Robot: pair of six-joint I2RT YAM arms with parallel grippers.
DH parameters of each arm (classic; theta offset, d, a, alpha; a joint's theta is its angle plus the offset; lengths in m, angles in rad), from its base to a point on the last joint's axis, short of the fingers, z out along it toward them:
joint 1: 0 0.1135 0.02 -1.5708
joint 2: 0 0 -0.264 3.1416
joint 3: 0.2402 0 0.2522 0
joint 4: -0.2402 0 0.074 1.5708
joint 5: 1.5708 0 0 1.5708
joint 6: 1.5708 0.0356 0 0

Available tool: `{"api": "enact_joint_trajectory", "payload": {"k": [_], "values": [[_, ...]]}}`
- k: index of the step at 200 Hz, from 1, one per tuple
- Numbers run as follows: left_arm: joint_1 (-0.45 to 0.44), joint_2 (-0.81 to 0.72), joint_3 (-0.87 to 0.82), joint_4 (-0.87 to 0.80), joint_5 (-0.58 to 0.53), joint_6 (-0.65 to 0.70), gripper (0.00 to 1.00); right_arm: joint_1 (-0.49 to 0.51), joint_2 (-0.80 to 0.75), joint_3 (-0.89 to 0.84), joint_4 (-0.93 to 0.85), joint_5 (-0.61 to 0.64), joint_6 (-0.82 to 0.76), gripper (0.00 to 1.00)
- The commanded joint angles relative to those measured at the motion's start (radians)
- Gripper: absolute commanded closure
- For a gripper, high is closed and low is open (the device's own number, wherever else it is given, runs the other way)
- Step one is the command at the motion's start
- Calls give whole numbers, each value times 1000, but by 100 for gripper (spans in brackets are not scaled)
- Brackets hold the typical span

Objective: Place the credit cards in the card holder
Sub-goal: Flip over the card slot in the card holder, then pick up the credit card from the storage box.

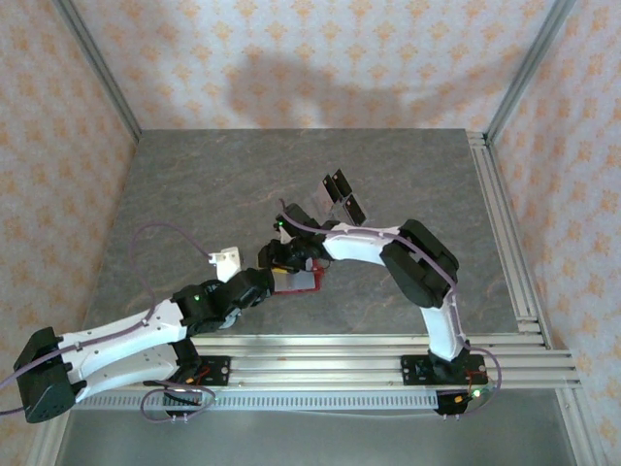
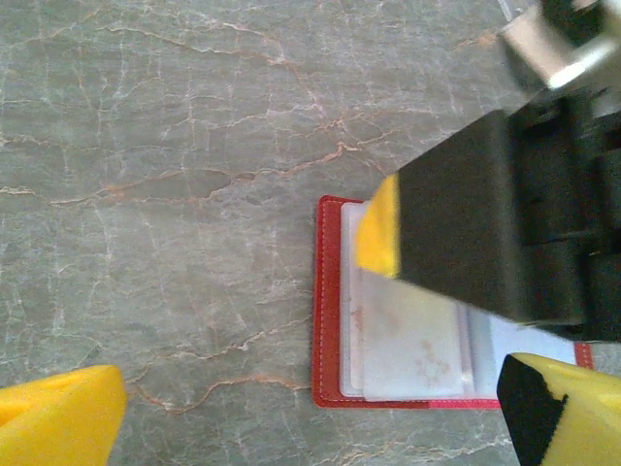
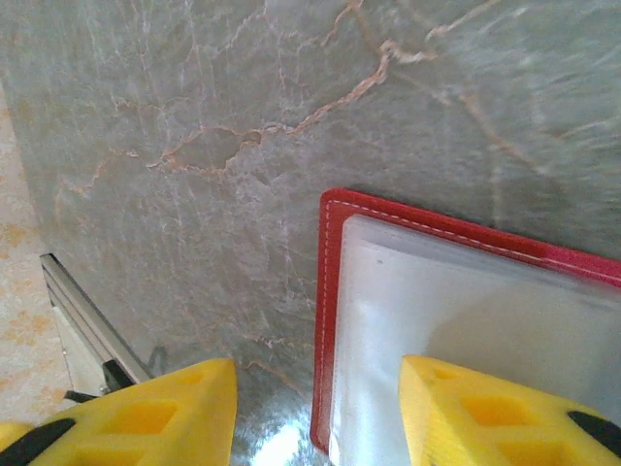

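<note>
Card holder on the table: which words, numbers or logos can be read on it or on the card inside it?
None is readable.
The card in the card holder shows only faint pinkish marks, too blurred to read.
The red cover and the table carry no text.

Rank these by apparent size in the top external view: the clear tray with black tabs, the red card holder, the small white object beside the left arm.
1. clear tray.
2. card holder, partly covered, so its rank is unsure.
3. white object, looking close to the holder's visible part.
</note>
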Motion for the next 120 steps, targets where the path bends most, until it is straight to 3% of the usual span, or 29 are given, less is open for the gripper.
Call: {"api": "enact_joint_trajectory", "payload": {"k": [1,24,57,89,120], "values": [[17,45,11,-14,-35,-13,0,-70,-141,65,-105,50,-84,52],[65,125,46,-9,8,18,0,-142,-183,140,-280,158,-220,52],[161,272,131,-22,80,87,0,-205,-127,337,-533,375,-446,55],[216,416,224,-60,102,133,0,-224,-21,511,-663,562,-584,64],[233,476,269,-64,105,141,0,-230,88,637,-731,655,-647,71]]}}
